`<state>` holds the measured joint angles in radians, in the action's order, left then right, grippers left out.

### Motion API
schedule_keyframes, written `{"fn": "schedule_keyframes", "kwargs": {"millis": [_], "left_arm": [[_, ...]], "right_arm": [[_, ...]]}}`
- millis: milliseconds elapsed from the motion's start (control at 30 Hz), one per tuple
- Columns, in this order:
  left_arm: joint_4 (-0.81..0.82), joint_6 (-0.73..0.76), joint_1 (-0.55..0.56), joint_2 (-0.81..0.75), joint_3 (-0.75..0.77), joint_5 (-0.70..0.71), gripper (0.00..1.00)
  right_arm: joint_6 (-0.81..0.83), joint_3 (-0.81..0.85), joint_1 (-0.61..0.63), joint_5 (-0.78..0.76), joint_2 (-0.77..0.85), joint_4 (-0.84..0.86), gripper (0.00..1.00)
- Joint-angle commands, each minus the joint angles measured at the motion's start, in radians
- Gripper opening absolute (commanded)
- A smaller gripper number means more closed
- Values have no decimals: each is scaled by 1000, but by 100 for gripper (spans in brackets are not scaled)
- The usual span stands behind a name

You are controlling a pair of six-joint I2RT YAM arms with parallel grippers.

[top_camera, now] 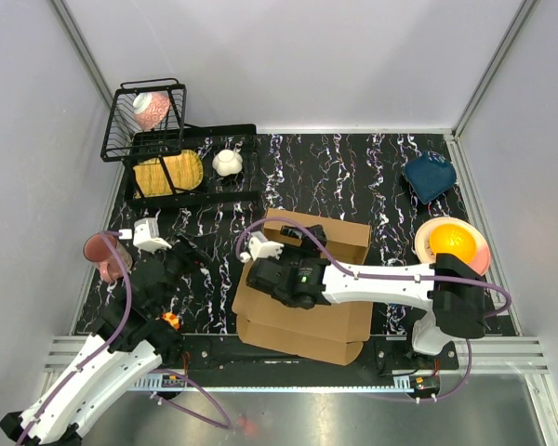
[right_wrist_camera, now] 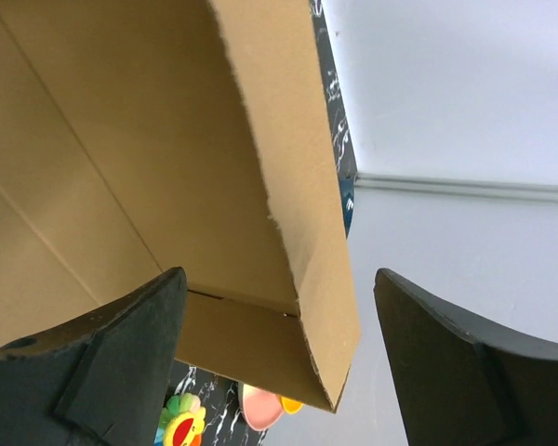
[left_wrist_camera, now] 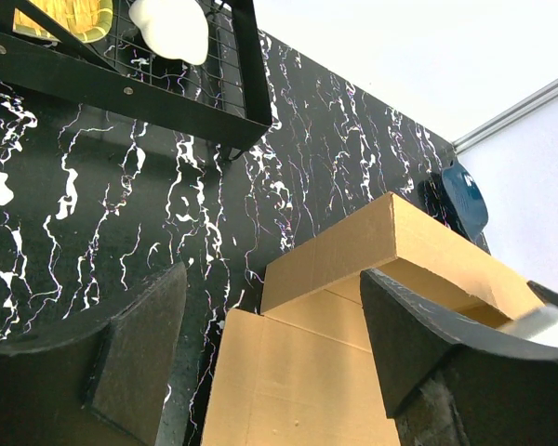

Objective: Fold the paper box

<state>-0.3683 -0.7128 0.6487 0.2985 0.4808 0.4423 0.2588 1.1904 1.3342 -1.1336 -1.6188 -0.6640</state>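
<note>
Now we are mid-fold: the paper box (top_camera: 302, 325) lies on the tabletop (top_camera: 353, 177), with the dish rack (top_camera: 232, 197) behind-left of it. Our right gripper (right_wrist_camera: 277, 279) straddles its raised wall, unclenched. The left gripper (left_wrist_camera: 272, 274) hangs released at its left. Next, likely: pinch that wall and tip it inward.

This is looking like a robot lab: plain white walls (top_camera: 307, 56) are standing around a black worktop (top_camera: 353, 177), and two arms (top_camera: 381, 279) are sitting on a metal rail (top_camera: 511, 353).

Bright, even diffuse light, soft shadows; near fingers (left_wrist_camera: 130, 362) look dark and slightly soft in wrist views.
</note>
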Motion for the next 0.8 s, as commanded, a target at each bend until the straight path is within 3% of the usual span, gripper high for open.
{"fn": "schedule_keyframes", "kwargs": {"millis": [0,133,433,767], "left_arm": [[22,-4,-3,11,-5,-1,77],[29,-2,-3,13,-7,7,77],[29,-4,-3,-1,-18,12,77],[34,-4,-3,7,-16,7,77]], "right_arm": [[52,3,-58,-32,-3,115,86],[105,-2,-81,-26,-33,171,83],[157,-15,-105,-11,-61,227,52],[220,-49,-116,-51,-55,282,28]]}}
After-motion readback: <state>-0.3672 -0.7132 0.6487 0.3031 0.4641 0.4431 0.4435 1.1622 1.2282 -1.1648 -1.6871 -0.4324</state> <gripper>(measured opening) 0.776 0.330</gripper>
